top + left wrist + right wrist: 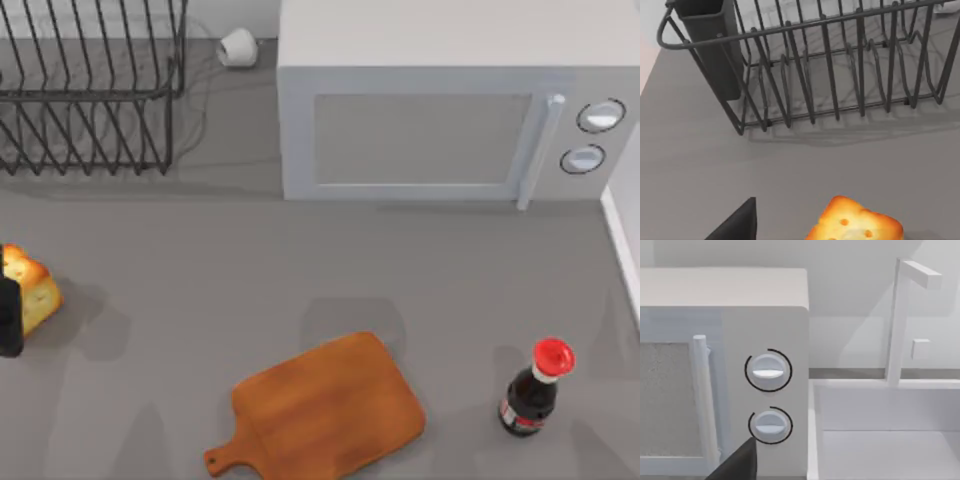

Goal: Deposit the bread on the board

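Count on desk: 1 bread chunk (30, 290), 1 wooden board (330, 410), 1 red-capped dark bottle (535, 390), 1 wire dish rack (90, 90), 1 microwave (440, 100) with 2 dials (600, 116), 1 small white cup (238, 47).

grey table (200, 280) carries bread (32, 288), board (330, 408), bottle (533, 392), microwave (440, 100), wire rack (90, 90).
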Controlling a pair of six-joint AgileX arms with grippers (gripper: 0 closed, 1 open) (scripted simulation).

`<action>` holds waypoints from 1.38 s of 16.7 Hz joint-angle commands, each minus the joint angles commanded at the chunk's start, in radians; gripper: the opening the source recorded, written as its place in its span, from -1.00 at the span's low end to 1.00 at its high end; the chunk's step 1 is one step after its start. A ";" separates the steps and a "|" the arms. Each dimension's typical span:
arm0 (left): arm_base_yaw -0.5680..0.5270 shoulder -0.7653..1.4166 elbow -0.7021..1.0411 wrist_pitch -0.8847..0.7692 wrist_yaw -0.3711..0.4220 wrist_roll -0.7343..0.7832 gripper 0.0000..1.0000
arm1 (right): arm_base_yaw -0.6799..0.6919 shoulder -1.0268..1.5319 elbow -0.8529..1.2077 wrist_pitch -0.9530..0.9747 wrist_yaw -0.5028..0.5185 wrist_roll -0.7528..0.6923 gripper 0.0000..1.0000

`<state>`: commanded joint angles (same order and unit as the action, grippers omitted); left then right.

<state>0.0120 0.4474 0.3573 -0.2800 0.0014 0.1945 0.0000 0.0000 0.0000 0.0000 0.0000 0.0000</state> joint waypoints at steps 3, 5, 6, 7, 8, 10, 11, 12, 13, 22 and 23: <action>0.003 0.256 0.156 -0.151 0.004 0.094 1.00 | 0.000 0.000 0.000 0.000 0.000 0.000 1.00; 0.007 0.442 0.259 -0.252 0.005 0.155 1.00 | 0.000 0.000 0.000 0.000 0.000 0.000 1.00; 0.009 0.537 0.310 -0.302 0.005 0.185 1.00 | 0.000 0.000 0.000 0.000 0.000 0.000 1.00; 0.011 0.631 0.359 -0.351 0.005 0.214 1.00 | 0.000 0.000 0.000 0.000 0.000 0.000 1.00; 0.013 0.722 0.408 -0.398 0.006 0.243 1.00 | 0.000 0.000 0.000 0.000 0.000 0.000 1.00; 0.016 0.890 0.505 -0.488 0.006 0.300 1.00 | 0.000 0.000 0.000 0.000 0.000 0.000 1.00; 0.019 0.965 0.554 -0.530 0.005 0.327 1.00 | 0.000 0.000 0.000 0.000 0.000 0.000 1.00; 0.022 1.033 0.604 -0.568 0.005 0.353 1.00 | 0.000 0.000 0.000 0.000 0.000 0.000 1.00; 0.025 1.093 0.655 -0.603 0.003 0.378 1.00 | 0.000 0.000 0.000 0.000 0.000 0.000 1.00; 0.041 1.408 0.979 -0.771 0.000 0.523 1.00 | 0.000 0.000 0.000 0.000 0.000 0.000 1.00; 0.041 1.410 0.980 -0.771 0.000 0.523 1.00 | 0.000 0.000 0.000 0.000 0.000 0.000 1.00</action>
<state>0.0529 1.8572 1.3375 -1.0514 0.0012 0.7179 0.0000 0.0000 0.0000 0.0000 0.0000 0.0000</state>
